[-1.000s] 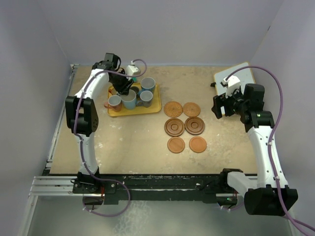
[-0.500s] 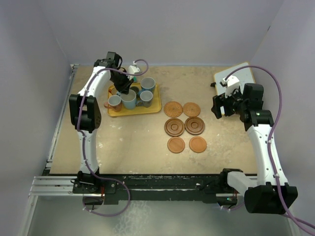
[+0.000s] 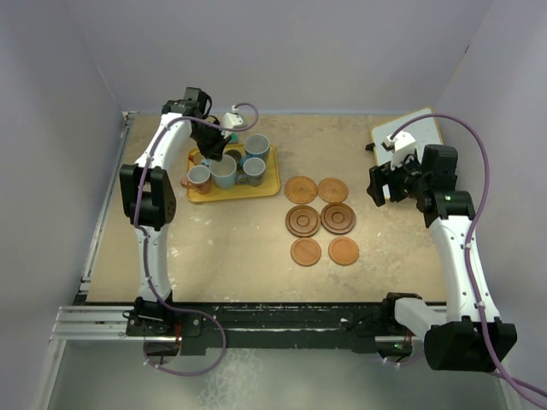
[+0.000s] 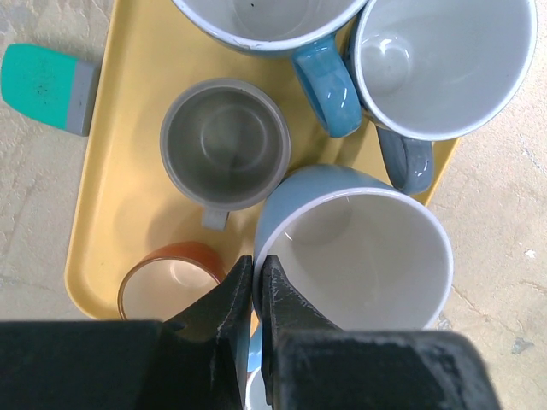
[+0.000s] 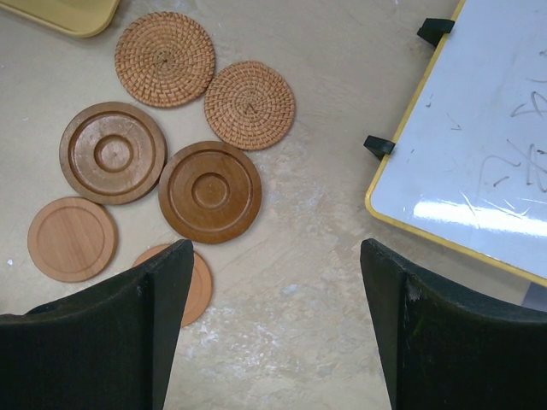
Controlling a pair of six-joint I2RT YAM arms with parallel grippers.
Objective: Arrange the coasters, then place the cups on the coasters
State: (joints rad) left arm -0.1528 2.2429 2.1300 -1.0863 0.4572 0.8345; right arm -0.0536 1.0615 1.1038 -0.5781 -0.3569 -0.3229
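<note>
Several cups stand crowded on a yellow tray (image 4: 111, 213). My left gripper (image 4: 256, 260) is shut on the rim of a large light blue cup (image 4: 355, 248), its wall pinched between the two fingers. A grey cup (image 4: 226, 143) and an orange-brown cup (image 4: 167, 282) sit beside it, and two more cups (image 4: 440, 60) stand beyond. From above, the left gripper (image 3: 215, 156) is over the tray (image 3: 261, 186). Six coasters (image 3: 302, 220) lie in two columns at mid-table: two woven (image 5: 165, 58), two dark ringed (image 5: 209, 190), two plain (image 5: 72, 238). My right gripper (image 5: 278, 316) hangs open and holds nothing, to the right of the coasters.
A small green and grey block (image 4: 47, 85) lies on the table just off the tray's edge. A yellow-framed whiteboard (image 5: 479, 154) with black clips lies at the far right, under the right arm. Grey walls enclose the table on three sides.
The left gripper's jaws have closed onto the light blue cup's rim. The left arm shifted slightly; the right arm has not moved.
</note>
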